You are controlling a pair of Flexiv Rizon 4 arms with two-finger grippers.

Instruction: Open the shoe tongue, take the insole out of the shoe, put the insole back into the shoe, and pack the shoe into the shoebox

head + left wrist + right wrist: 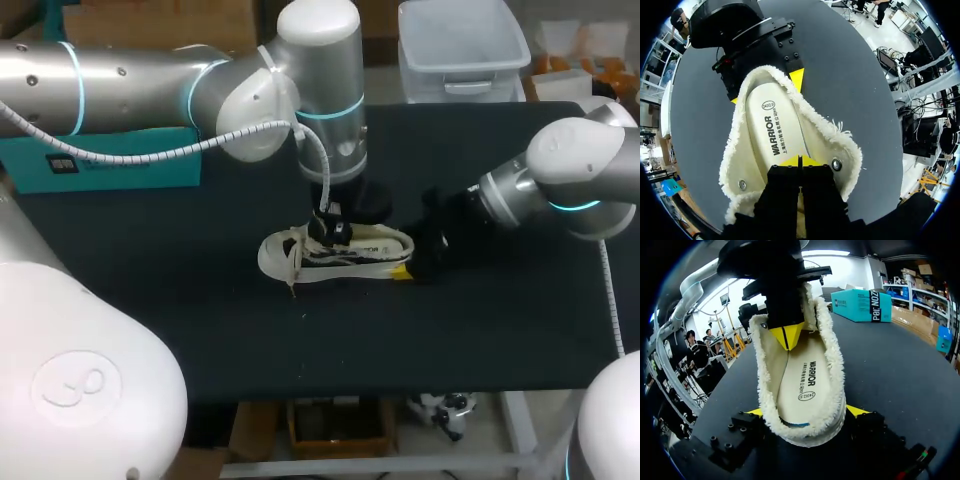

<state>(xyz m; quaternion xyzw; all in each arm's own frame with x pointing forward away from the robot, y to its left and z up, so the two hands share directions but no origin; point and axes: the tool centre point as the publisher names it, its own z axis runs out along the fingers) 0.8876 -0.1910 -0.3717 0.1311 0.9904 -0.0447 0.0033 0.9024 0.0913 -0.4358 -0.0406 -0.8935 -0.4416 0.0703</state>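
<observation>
A cream, fleece-lined shoe [350, 256] lies on its sole mid-table, toe toward my left. Its printed insole [772, 132] lies flat inside, also visible in the right wrist view [802, 385]. My left gripper [799, 161] comes down from above into the shoe's opening; it is shut, with its yellow tips together on the front part of the insole. My right gripper [806, 412] stands behind the heel with one yellow fingertip [856, 410] against each side of it, gripping the shoe. The teal shoebox [100, 160] rests at the table's back left.
A clear plastic bin [462, 45] stands beyond the back edge at the right. The dark table [200, 300] is bare in front of the shoe and to its right.
</observation>
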